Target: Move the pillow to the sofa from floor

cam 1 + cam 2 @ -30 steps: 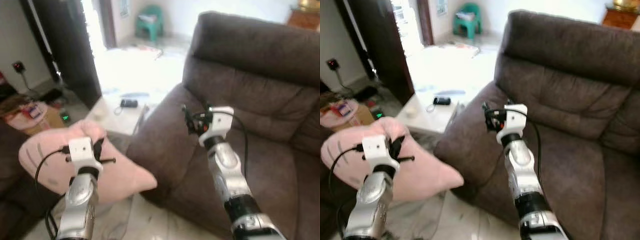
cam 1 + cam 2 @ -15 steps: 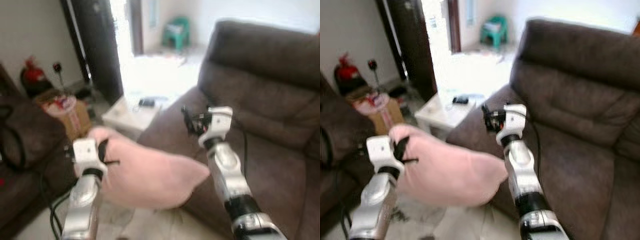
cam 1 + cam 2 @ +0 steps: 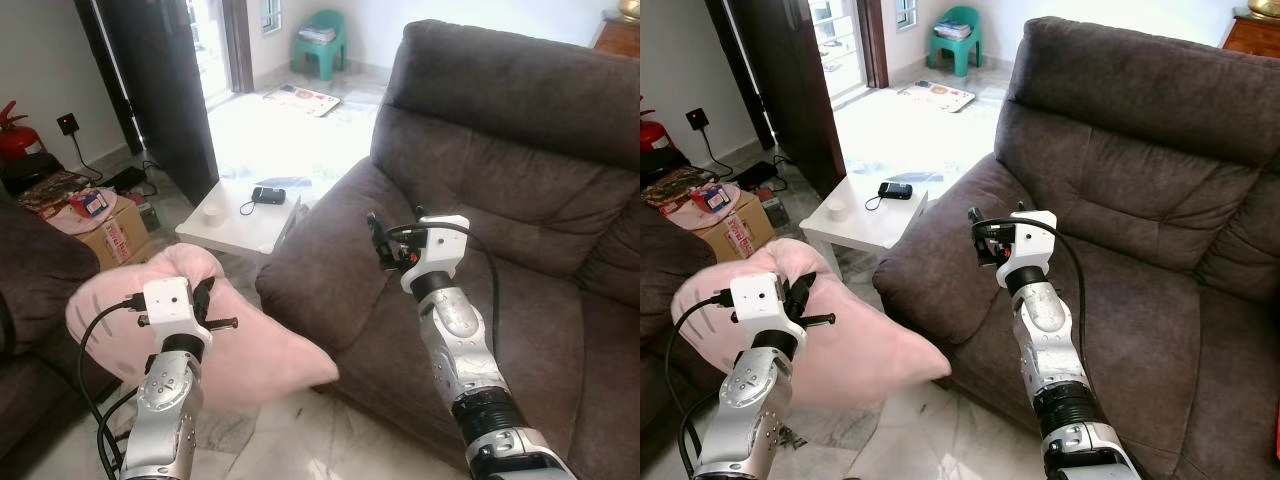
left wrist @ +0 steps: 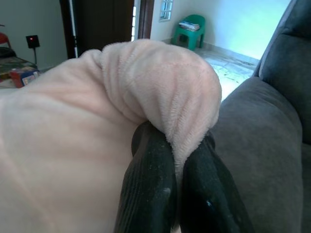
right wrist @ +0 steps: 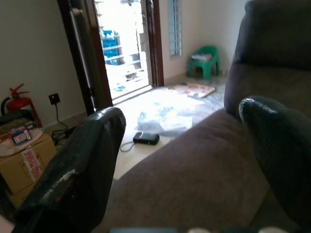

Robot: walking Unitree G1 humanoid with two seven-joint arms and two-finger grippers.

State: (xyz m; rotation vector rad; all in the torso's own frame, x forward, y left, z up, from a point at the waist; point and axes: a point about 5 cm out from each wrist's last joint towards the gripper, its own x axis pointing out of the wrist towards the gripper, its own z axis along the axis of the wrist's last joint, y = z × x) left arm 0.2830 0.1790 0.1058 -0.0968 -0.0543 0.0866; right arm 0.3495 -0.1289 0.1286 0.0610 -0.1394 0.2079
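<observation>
A robot stands in a living room beside a dark brown sofa [image 3: 520, 200]. Its left gripper [image 4: 177, 160] is pinched tight on a fold of a large pink pillow [image 3: 250, 340], the two black fingers [image 4: 150, 189] pressed together with the soft plush bunched between them. The pillow is held up off the floor, out in front of the robot's left arm and just beside the sofa's rounded armrest [image 3: 320, 290], though whether it touches the armrest cannot be told. It is not on the seat cushions. The right gripper [image 5: 180, 160] is raised over the armrest with its fingers spread wide apart and nothing between them. Beyond the armrest stands a small white table [image 3: 240, 215] carrying a dark phone-like object [image 3: 267, 195] and a small white cup [image 3: 211, 215]. To the left of the table sits a cardboard box [image 3: 105, 235] (its top is cluttered with small items too blurred to name), and a red fire extinguisher [image 3: 15, 140] stands against the wall. Farther back, a bright open doorway [image 3: 205, 45] has a dark frame, and a green plastic chair [image 3: 325, 40] stands on the pale tiled floor [image 3: 300, 135].
</observation>
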